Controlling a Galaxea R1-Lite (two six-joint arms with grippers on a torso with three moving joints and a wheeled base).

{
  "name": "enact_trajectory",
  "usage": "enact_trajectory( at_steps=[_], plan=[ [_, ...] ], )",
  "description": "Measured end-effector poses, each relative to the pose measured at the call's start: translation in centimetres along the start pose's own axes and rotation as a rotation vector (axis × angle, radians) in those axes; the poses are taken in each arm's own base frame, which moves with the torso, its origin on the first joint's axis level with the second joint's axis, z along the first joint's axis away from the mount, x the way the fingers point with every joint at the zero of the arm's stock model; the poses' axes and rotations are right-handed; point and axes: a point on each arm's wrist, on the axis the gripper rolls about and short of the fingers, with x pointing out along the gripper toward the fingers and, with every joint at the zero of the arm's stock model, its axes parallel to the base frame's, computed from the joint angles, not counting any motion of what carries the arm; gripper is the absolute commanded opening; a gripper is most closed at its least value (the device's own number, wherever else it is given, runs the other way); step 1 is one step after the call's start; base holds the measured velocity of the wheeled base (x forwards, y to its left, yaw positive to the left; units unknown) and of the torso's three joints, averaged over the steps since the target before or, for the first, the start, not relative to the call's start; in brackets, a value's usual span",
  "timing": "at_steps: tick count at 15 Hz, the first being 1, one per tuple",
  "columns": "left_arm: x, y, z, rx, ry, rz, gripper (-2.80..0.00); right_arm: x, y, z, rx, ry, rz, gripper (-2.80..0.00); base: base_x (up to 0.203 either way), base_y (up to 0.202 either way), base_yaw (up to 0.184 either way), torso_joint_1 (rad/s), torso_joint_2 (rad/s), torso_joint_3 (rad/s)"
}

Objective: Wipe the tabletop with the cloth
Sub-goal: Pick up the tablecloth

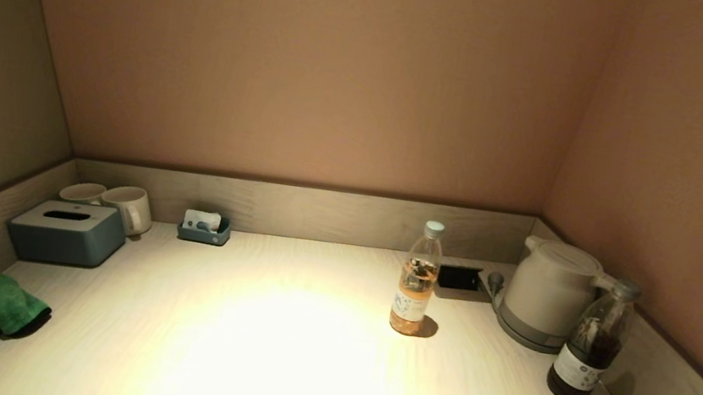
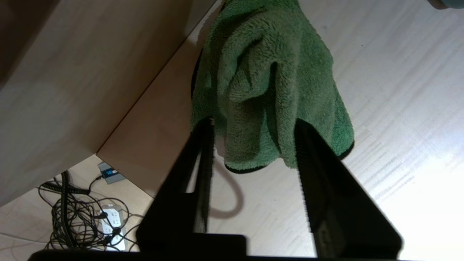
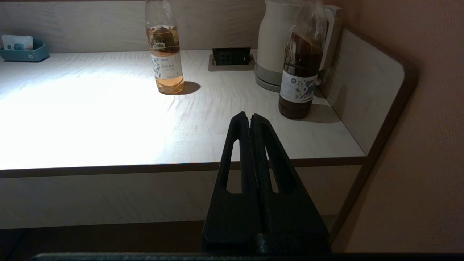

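Cloth: green, bunched on the tabletop at its left front corner, just beyond the left gripper; in the left wrist view it lies between the spread fingers, and contact cannot be told.
Left gripper: fingers held apart, seen at the left edge of the head view.
Right gripper: fingers pressed together, nothing held, kept off the table's front edge; not seen in the head view.
Labels: printing is carried by the pale-tea bottle and the dark bottle ahead of the right gripper, but cannot be read.
Left wrist view only: power strip and tangled cables on the floor.
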Motion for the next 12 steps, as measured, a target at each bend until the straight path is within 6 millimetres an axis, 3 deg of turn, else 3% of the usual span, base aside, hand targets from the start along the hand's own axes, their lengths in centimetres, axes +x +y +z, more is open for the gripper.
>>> enact_trajectory(
  at_steps=[7,12],
  plan=[
    [1.3,-0.2,0.1,-0.003,0.015,0.008,0.00,0.0,0.0,0.0,0.000,0.000,0.000,-2.80,0.000,0.000,0.000,0.000,0.00,0.000],
    [3.5,-0.7,0.3,0.001,0.040,0.015,0.00,0.0,0.0,0.0,0.000,0.001,0.000,-2.80,0.000,0.000,0.000,0.000,0.00,0.000]
  ],
)
